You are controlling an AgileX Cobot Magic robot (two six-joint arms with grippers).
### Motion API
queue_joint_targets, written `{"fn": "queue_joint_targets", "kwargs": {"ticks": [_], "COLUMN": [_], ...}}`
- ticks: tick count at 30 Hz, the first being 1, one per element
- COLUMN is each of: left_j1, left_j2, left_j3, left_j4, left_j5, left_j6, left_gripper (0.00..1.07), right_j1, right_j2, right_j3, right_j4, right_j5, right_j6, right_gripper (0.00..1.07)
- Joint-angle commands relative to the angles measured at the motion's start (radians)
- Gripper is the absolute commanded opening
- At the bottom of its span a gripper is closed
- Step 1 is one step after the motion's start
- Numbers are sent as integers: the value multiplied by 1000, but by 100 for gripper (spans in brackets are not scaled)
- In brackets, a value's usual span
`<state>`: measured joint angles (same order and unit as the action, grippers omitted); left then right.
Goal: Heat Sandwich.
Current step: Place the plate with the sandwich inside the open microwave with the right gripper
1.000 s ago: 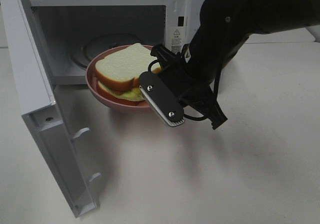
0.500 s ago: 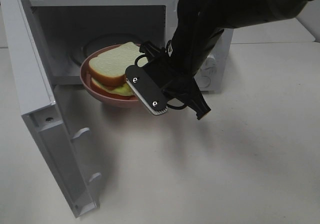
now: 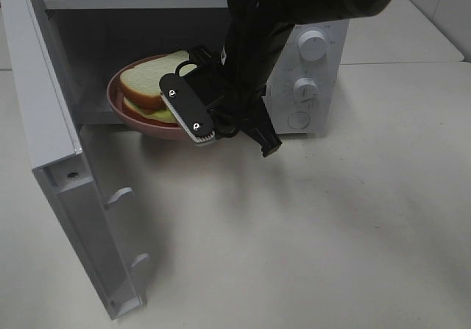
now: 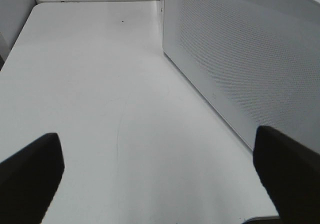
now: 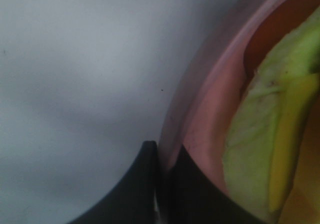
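The sandwich (image 3: pixel 149 83), pale bread with a yellowish-green filling, lies on a round salmon-pink plate (image 3: pixel 118 105). My right gripper (image 3: pixel 184 108) is shut on the plate's right rim and holds it at the mouth of the open white microwave (image 3: pixel 313 86), partly inside the cavity. In the right wrist view the fingers (image 5: pixel 145 189) pinch the pink plate rim (image 5: pixel 210 108), with the sandwich filling (image 5: pixel 260 134) beside them. My left gripper (image 4: pixel 157 149) is open and empty beside the microwave's outer wall (image 4: pixel 240 58); it is out of sight in the high view.
The microwave door (image 3: pixel 51 123) stands swung open at the left, reaching toward the table's front. Control knobs (image 3: pixel 305 87) are on the microwave's right panel. The white table (image 3: pixel 331 226) spreads in front and to the right.
My right gripper has carried the plate with the sandwich leftward and back, from in front of the microwave opening into its mouth. The door has not moved.
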<state>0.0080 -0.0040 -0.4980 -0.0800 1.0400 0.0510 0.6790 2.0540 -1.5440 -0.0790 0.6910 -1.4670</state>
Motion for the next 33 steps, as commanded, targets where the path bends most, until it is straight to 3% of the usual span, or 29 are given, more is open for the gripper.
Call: {"fn": "queue_joint_targets", "kwargs": {"ticks": [1, 33], "left_j1": [1, 1], "left_j2": [-26, -26], "left_j3": [4, 4], "left_j4": [-4, -3], "left_j5": [-3, -3], "left_j6": [-1, -2], "left_gripper": [98, 98], "right_j1": [-3, -3], "right_j2": [21, 289], "right_j3": [-49, -489], "right_j4": [-18, -74], "right_j5": [6, 151], "right_j6": [31, 222], "right_gripper": [0, 1]}}
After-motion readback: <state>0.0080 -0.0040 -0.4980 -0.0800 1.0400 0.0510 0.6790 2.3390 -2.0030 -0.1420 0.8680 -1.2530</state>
